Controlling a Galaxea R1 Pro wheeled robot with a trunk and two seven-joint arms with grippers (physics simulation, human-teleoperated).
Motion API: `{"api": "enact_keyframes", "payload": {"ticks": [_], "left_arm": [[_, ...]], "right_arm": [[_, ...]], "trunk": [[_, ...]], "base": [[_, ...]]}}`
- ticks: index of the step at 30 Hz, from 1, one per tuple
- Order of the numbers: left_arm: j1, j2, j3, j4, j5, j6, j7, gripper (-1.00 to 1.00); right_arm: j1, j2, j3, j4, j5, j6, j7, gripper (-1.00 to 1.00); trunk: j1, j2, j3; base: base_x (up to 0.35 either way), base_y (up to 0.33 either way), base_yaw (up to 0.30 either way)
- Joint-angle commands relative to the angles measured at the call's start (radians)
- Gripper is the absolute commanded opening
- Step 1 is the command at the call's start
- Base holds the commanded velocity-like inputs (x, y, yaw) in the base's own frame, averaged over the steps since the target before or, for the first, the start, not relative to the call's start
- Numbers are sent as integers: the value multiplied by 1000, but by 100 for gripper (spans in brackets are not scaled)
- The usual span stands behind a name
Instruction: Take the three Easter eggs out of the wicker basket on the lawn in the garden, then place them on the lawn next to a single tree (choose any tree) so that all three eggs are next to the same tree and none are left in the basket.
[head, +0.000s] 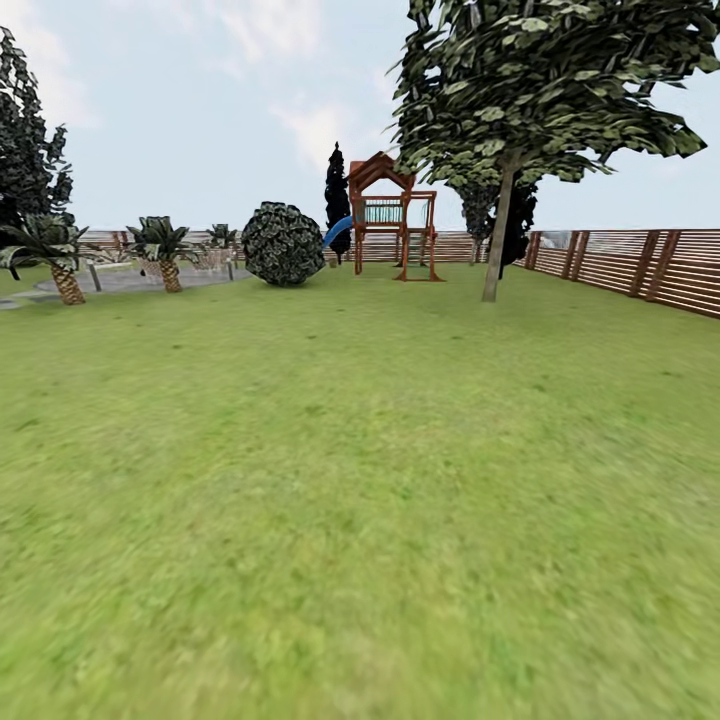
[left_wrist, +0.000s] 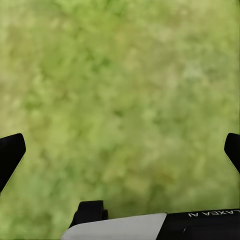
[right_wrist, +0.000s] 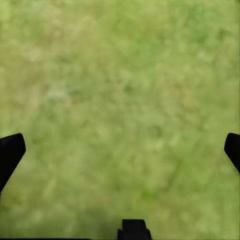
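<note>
Lawn (head: 360, 500) runs wide and green from the camera's foot to the far fence, patchy in places, bare of any load. Tree (head: 492, 240) with the pale straight trunk stands far off, right of centre, near the slatted fence (head: 640, 265); its mottled leaf mass spreads across the upper right of the head view. Neither basket nor eggs can be placed from this standpoint, so where they lie is unknown.

Left gripper (left_wrist: 120, 150): jaws spread wide, dark fingertips (left_wrist: 10, 152) at either edge of the wrist view, nothing but grass between them. Right gripper (right_wrist: 120, 150): same stance, wide apart, nothing held, grass beneath.

Progress, as a judgement: no egg is in hand and none lies by the tree's foot that can be made out at this range, so the task looks to be early or between trips. Finding the basket, lifting eggs and carrying them to the trunk all appear to remain.

Surroundings: red wooden play frame (head: 392, 215) with a blue slide (head: 337, 232) left of the tree; round dark bush (head: 283, 244) further left; two short palms (head: 165, 250) beside a grey paved patch. Open grass lies between here and the tree; nothing stands in the way.
</note>
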Motion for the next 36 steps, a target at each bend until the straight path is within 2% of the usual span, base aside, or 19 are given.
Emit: {"api": "enact_keyframes", "payload": {"ticks": [1, 24, 36], "left_arm": [[0, 0, -2, -1, -1, -2, 1, 100], [0, 0, -2, -1, -1, -2, 1, 100], [0, 0, -2, -1, -1, -2, 1, 100]], "right_arm": [[0, 0, 1, 1, 0, -3, -1, 100], [0, 0, 1, 1, 0, -3, -1, 100], [0, 0, 1, 1, 0, -3, -1, 100]], "trunk": [[1, 0, -1], [1, 0, -1], [1, 0, -1]], "base": [[335, 0, 0], [335, -75, 0], [335, -7, 0]]}}
